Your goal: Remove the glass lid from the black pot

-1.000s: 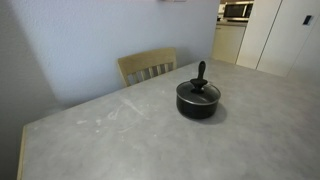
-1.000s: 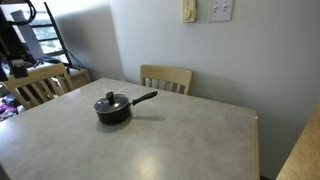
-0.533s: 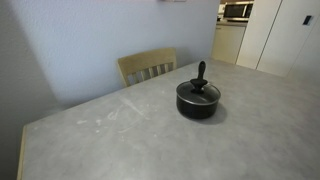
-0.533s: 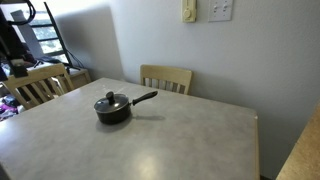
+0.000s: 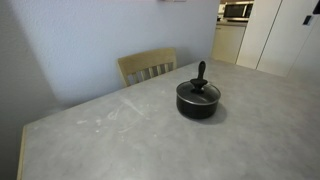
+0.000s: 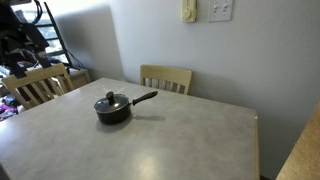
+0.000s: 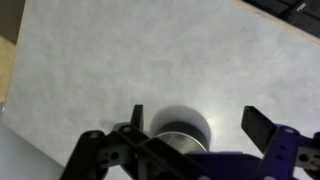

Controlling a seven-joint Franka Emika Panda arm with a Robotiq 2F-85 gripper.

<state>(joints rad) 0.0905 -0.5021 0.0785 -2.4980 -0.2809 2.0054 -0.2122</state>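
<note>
The black pot [image 5: 198,103] stands on the grey table [image 5: 100,140] with the glass lid [image 5: 198,91] sitting on it and its long handle [image 5: 201,70] sticking out. Both exterior views show the pot [image 6: 112,112], the lid with its black knob [image 6: 109,102] and the handle [image 6: 143,98]. My gripper [image 7: 197,118] shows in the wrist view and at the upper left of an exterior view. It is open and empty, high above the table surface. The pot shows between the fingers. A dark shape at the frame edge [image 5: 316,8] may be part of my arm.
A wooden chair [image 5: 147,66] stands at the table's far edge by the wall, also seen in the exterior view [image 6: 166,77]. Another chair [image 6: 35,85] stands at the side. Dark equipment [image 6: 25,40] sits beyond it. The table edge [image 7: 12,75] shows in the wrist view.
The pot and lid have not moved. The dark mass at an exterior view's top left has shifted.
</note>
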